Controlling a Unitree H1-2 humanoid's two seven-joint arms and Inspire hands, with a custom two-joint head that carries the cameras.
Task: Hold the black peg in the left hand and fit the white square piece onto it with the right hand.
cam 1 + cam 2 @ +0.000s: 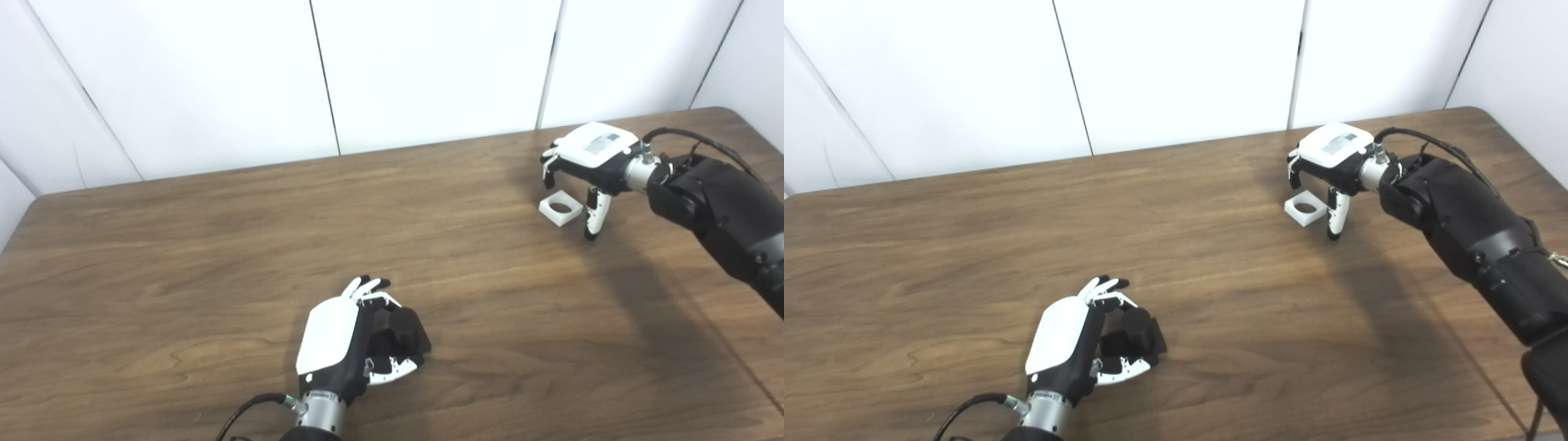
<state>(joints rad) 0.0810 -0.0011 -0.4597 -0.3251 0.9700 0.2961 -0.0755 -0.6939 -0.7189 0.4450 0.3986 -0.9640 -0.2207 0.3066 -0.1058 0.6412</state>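
Left eye view: the left hand [343, 343] is curled round the black peg [404, 334] near the table's [184, 257] front edge. Right eye view: the right hand [1329, 162] hovers with its fingers spread, holding nothing, directly over the white square piece [1304, 209], which lies flat, hole up, just below and left of its palm.

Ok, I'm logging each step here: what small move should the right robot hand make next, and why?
Probably lower and close the right robot hand on the white square piece. The piece lies flat on the table, with the open fingers arched above and beside it, apparently not gripping it. The left robot hand looks wrapped around the black peg, so picking up the piece seems the missing step.
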